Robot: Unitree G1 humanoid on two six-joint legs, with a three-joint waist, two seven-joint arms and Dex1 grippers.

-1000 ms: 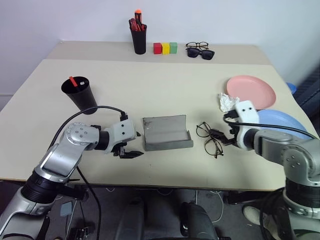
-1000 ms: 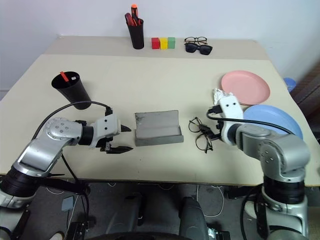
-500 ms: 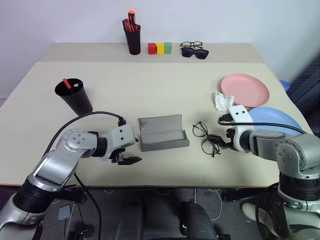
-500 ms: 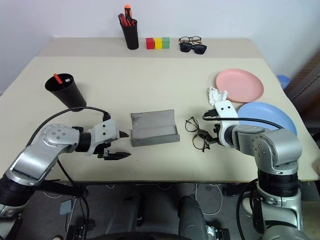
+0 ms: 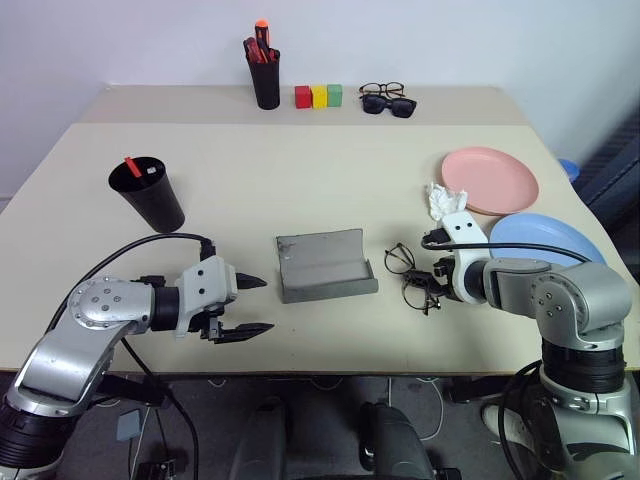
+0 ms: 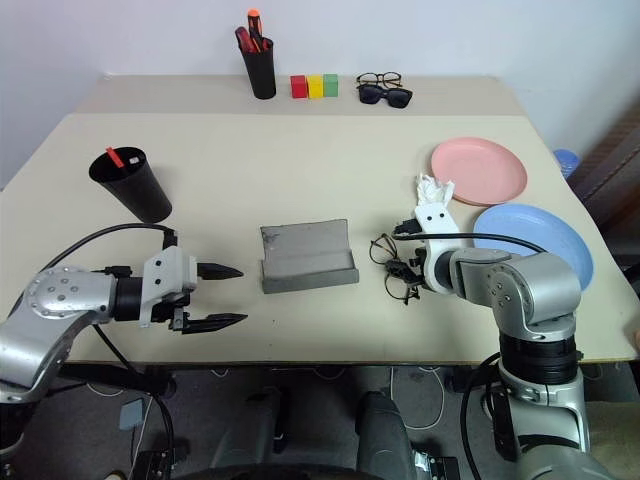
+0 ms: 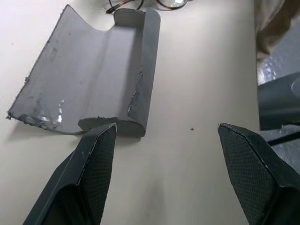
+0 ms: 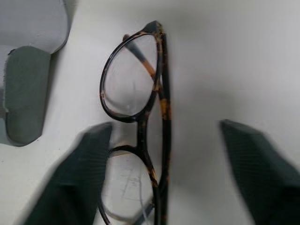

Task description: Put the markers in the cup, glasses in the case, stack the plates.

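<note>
Glasses on the table beside the open grey case

The glasses lie at 3 o'clock of the case, between the spread fingers of the right gripper, which touch nothing. The left gripper, at 8 o'clock of the case, is spread wide and holds nothing.

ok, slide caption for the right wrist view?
Right pincer open around the glasses on the table, case beside them.
</note>
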